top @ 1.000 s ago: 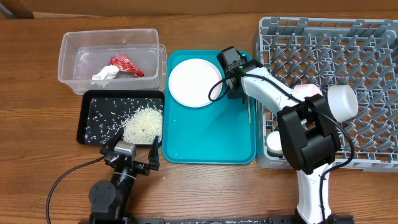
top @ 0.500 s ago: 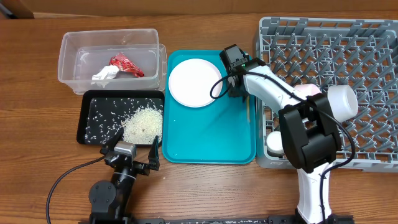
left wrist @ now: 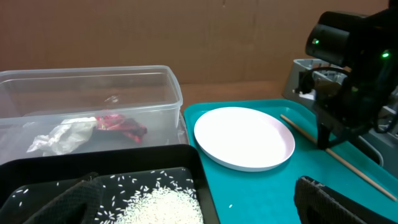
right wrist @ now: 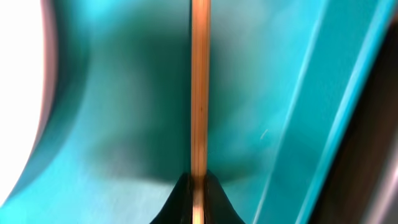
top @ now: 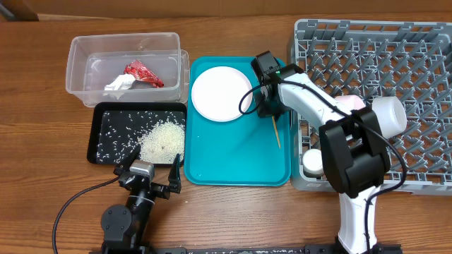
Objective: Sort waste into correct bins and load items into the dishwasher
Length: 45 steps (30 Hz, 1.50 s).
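Observation:
My right gripper (top: 267, 107) is shut on a wooden chopstick (top: 275, 132) over the teal tray (top: 233, 159); the right wrist view shows the chopstick (right wrist: 199, 87) pinched between the fingertips (right wrist: 199, 193). A large white plate (top: 221, 94) lies on the tray's far left and shows in the left wrist view (left wrist: 244, 137). The clear tub (top: 123, 60) holds the red wrapper (top: 144, 73) and white tissue (top: 119, 85). The black tray (top: 138, 132) holds rice (top: 162, 139). The grey rack (top: 374, 99) holds white dishes (top: 388, 116). My left gripper (top: 148, 180) is open and empty at the front.
The teal tray lies between the black tray and the grey rack. A few rice grains lie on the teal tray. The right arm (top: 353, 162) stretches over the rack's left edge.
The right gripper has shifted slightly, and the chopstick has swung away from the tray's right rim, now angled over the tray floor. The left arm has not moved.

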Available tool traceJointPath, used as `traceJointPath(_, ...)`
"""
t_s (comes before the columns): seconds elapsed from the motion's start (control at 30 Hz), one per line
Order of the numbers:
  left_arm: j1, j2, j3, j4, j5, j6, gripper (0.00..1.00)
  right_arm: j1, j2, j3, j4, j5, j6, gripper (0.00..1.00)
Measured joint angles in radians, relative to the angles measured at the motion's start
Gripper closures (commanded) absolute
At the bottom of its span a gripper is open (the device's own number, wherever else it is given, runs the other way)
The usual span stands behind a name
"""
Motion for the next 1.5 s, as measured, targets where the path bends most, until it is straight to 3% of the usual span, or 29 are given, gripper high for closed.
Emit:
traceJointPath(0.2,0.0,0.0,0.0,0.0,0.0,0.0,0.0,0.002,-0.149,-0.037,-0.015,-0.071,0.005,0.96)
traceJointPath(0.47,0.0,0.0,0.0,0.0,0.0,0.0,0.0,-0.048,-0.535,-0.021,-0.007,0.027,0.007,0.96)
traceJointPath(0.73,0.0,0.0,0.0,0.0,0.0,0.0,0.0,-0.2,-0.443,-0.02,-0.016,0.057,-0.011,0.96)
traceJointPath(0.87,0.0,0.0,0.0,0.0,0.0,0.0,0.0,-0.202,-0.349,-0.021,-0.018,0.044,-0.035,0.57)
traceJointPath(1.1,0.0,0.0,0.0,0.0,0.0,0.0,0.0,-0.184,-0.346,-0.01,-0.084,0.023,-0.042,0.54)
traceJointPath(1.27,0.0,0.0,0.0,0.0,0.0,0.0,0.0,-0.092,-0.448,0.002,-0.116,-0.076,-0.029,0.54)
traceJointPath(1.5,0.0,0.0,0.0,0.0,0.0,0.0,0.0,0.075,-0.482,0.024,-0.113,-0.177,0.18,0.5)
